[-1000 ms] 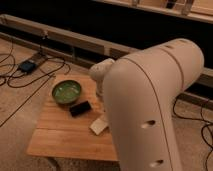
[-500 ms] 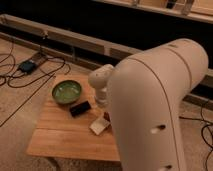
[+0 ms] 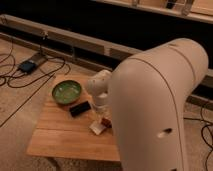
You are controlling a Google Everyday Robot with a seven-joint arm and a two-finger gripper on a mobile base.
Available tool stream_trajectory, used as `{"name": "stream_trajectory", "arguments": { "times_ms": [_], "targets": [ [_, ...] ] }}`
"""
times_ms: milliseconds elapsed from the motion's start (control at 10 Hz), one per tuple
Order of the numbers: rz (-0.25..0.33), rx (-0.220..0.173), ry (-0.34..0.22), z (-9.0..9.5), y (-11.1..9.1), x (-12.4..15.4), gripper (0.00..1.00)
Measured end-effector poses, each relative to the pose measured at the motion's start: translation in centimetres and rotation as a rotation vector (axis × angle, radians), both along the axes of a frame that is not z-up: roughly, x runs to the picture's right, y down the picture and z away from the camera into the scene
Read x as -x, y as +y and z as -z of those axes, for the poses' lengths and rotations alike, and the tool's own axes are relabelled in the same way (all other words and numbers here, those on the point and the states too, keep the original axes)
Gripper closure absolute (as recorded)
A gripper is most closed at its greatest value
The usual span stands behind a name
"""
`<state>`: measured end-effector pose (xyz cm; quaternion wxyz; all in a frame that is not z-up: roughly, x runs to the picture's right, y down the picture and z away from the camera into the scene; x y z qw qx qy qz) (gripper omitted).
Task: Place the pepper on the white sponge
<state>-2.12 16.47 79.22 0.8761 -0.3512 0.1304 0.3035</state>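
A: Where's the hand?
B: Low over the wooden slatted tabletop, arm bent down, fingers shut and empty, just above the small dark-red pepper and the whitish rectangular sponge, near the flat black block and green bowl.

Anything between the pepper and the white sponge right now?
Nothing visible. The gripper is low over the wooden table, shut, with the dark-red pepper at the white sponge. The black block and green bowl sit off to the side.
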Motion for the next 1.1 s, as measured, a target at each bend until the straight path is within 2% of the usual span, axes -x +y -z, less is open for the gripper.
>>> {"name": "stream_trajectory", "arguments": {
  "times_ms": [300,800,1100],
  "targets": [
    [0.026,0.012,-0.008,-1.1,0.1,1.6,1.0],
    [0.033,0.061,-0.01,-5.1,-0.6,2.7,1.0],
    [0.024,0.064,-0.008,-5.6,-0.5,2.0,1.0]
  ]
}}
